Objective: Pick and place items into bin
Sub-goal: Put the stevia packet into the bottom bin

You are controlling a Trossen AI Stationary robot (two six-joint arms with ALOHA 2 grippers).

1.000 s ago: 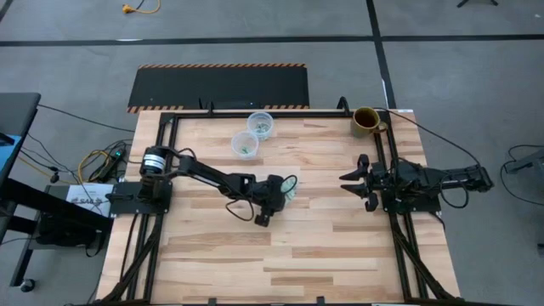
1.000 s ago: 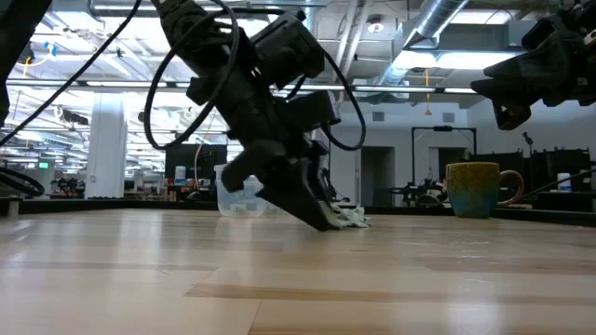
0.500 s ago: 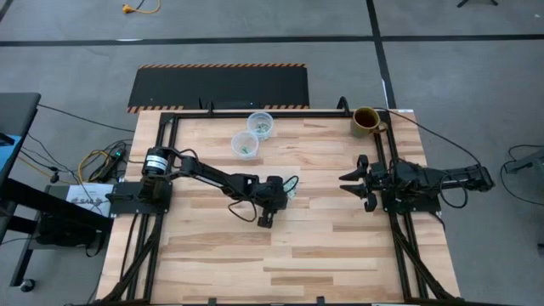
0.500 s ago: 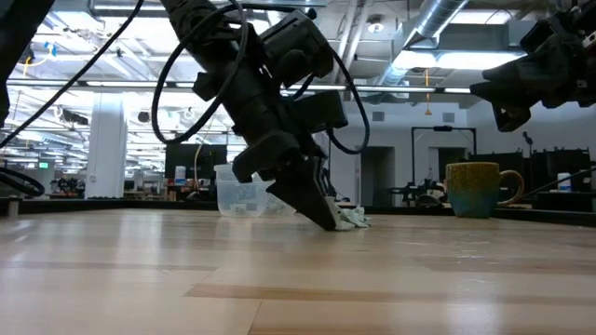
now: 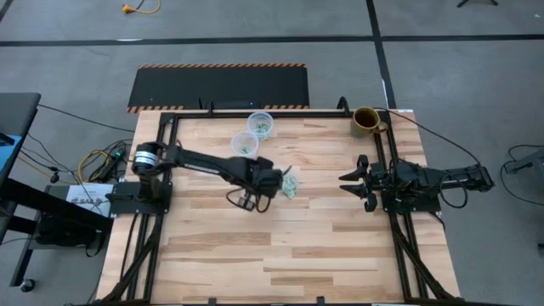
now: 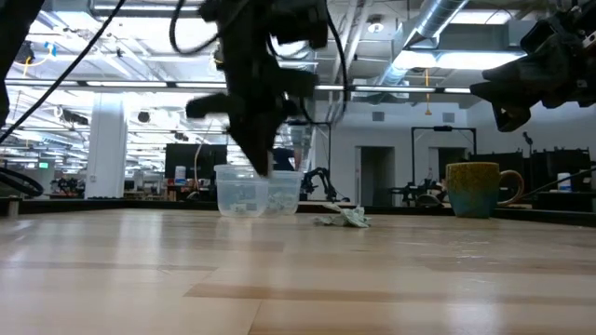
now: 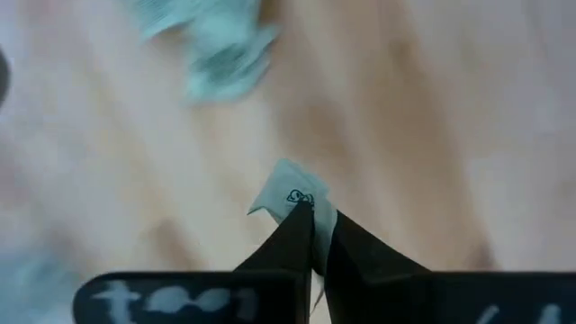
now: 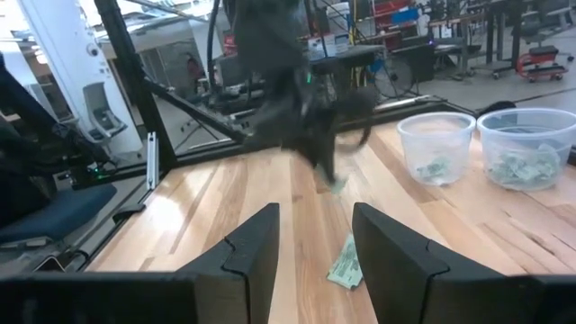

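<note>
A: Where is the wrapped piece (image 7: 290, 193) relative to the left gripper (image 5: 278, 177)?

B: It sits between the two dark fingertips (image 7: 301, 236), which are pressed together on it; only its pale green-and-white corner sticks out past the tips. In the low view the gripper (image 6: 259, 160) hangs above the table (image 5: 340, 246), just over the clear cups.

A: And the other pieces?

B: A small pile of items (image 5: 291, 186) lies on the wood just beside the left gripper, on the side toward the brown mug (image 5: 366, 120). In the low view this pile (image 6: 343, 219) rests flat on the table, between the cups and the mug (image 6: 476, 189). More pieces lie inside the near cup (image 5: 245, 144) and the far cup (image 5: 260, 124).

A: How is the left arm posed?

B: It reaches from its base across the table toward the mug's side, with the wrist close to the near cup and raised off the wood.

A: And the right gripper (image 5: 348, 179)?

B: It waits well apart from the pile, below the mug in the high view, with its fingers (image 8: 254, 247) spread and nothing between them.
</note>
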